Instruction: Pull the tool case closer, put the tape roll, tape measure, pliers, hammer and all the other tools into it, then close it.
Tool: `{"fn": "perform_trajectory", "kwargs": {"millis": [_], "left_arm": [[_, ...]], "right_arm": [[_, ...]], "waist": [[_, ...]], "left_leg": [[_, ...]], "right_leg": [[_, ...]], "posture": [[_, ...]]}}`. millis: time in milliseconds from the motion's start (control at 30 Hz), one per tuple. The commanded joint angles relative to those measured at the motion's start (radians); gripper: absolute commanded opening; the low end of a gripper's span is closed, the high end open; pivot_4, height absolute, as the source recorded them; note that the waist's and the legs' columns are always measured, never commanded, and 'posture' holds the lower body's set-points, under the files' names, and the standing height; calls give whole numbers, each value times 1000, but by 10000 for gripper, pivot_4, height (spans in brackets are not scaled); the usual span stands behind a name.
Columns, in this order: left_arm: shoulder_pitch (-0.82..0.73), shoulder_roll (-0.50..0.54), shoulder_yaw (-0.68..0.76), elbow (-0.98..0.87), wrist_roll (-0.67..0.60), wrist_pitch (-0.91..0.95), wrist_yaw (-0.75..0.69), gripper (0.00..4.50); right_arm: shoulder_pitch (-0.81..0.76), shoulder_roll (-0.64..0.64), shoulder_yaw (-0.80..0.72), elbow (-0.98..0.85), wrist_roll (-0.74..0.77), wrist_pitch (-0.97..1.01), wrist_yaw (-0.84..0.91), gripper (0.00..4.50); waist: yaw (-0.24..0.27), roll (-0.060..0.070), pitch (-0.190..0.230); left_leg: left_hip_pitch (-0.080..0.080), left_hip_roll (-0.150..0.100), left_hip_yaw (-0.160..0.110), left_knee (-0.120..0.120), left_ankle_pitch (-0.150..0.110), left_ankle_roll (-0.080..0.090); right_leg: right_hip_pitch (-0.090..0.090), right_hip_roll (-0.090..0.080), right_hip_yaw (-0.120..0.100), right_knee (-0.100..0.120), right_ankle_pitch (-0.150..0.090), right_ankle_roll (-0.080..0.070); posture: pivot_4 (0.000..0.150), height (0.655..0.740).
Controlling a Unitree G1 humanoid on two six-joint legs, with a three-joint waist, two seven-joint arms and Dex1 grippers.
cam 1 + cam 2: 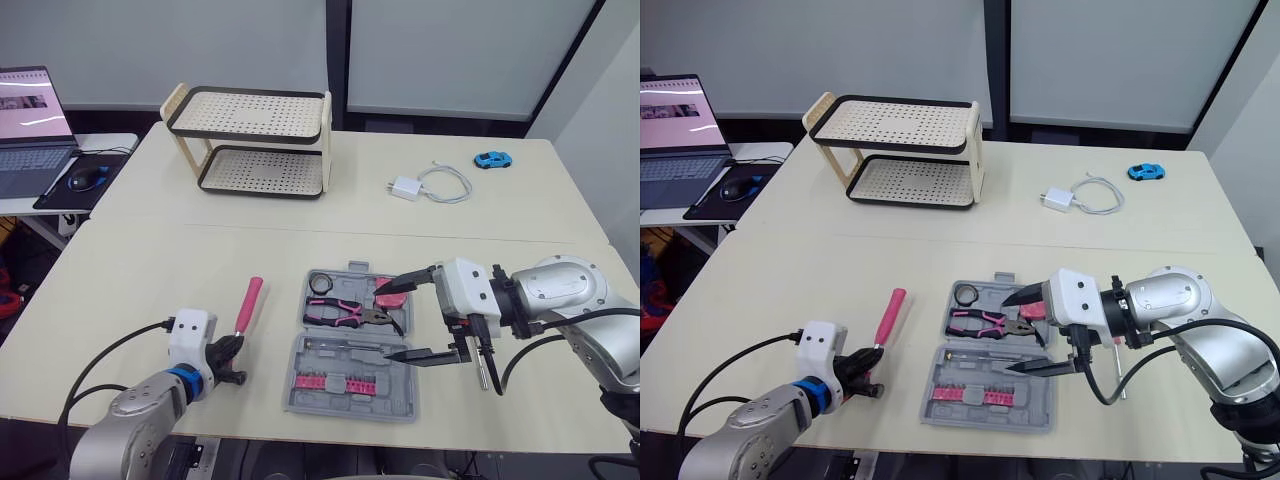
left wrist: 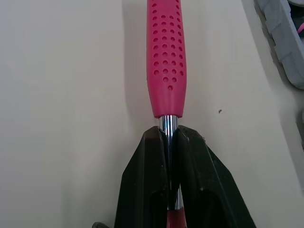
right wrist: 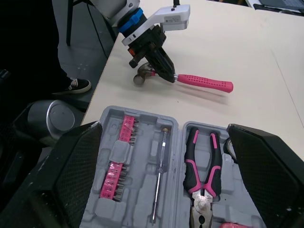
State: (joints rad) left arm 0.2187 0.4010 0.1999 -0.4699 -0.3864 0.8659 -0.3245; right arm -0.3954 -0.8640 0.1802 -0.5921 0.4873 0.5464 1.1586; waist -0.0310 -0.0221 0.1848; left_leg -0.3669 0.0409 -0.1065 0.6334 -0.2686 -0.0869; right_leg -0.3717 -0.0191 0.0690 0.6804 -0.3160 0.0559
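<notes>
1. Nearest me, the left gripper (image 1: 236, 348) has its jaws clamped on the bare steel shaft of the hammer (image 1: 249, 305), just below the pink grip. The hammer is held with its handle a little off the worktop (image 1: 150, 270), pointing to about one o'clock.
2. At three o'clock from the hammer sits the tool case (image 1: 385, 398), lid open and flat, close to the near edge. I'd say the pulling-closer is done.
3. Inside it I can see the pliers (image 1: 345, 314), a slim screwdriver (image 3: 160, 173), a row of pink bits (image 3: 116, 164) and the tape roll (image 1: 320, 284) at the far corner.
4. The right gripper (image 1: 382, 322) hangs over the three o'clock side of the case with its jaws spread wide, holding nothing. A red thing (image 1: 393, 297) under its upper finger may be the tape measure, though I can't tell.
5. The step in hand looks like packing the hammer. Next it needs lifting and carrying toward three o'clock into a free recess. The grasp is near the head, so the long handle may swing, and the right arm should clear the case first.
6. Farther off, at eleven o'clock from the case, stands a two-tier rack (image 1: 250, 140). A charger (image 1: 405, 187) and a blue toy car (image 1: 492, 159) lie toward one o'clock.
</notes>
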Motion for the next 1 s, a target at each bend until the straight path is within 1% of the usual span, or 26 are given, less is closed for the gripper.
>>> {"fn": "perform_trajectory", "kwargs": {"millis": [33,467,1000], "left_arm": [[-9,-17,-27,-40,27,-7,43,370],[-46,-85,-74,-3,65,-9,105,370],[-43,-84,-81,-2,76,-10,100,370]], "right_arm": [[-2,-18,-13,-20,10,0,13,45000],[-6,-23,-12,-19,5,8,20,45000],[-13,-25,-13,-23,-2,10,14,45000]], "waist": [[1,0,0],[3,0,0],[3,0,0]], "left_leg": [[0,0,0,0,0,0],[0,-1,0,0,0,0],[0,-2,-1,0,0,0]], "right_leg": [[0,0,0,0,0,0],[1,-1,0,0,0,0],[1,-1,0,0,0,0]], "posture": [[1500,7350],[1500,7350],[1500,7350]]}}
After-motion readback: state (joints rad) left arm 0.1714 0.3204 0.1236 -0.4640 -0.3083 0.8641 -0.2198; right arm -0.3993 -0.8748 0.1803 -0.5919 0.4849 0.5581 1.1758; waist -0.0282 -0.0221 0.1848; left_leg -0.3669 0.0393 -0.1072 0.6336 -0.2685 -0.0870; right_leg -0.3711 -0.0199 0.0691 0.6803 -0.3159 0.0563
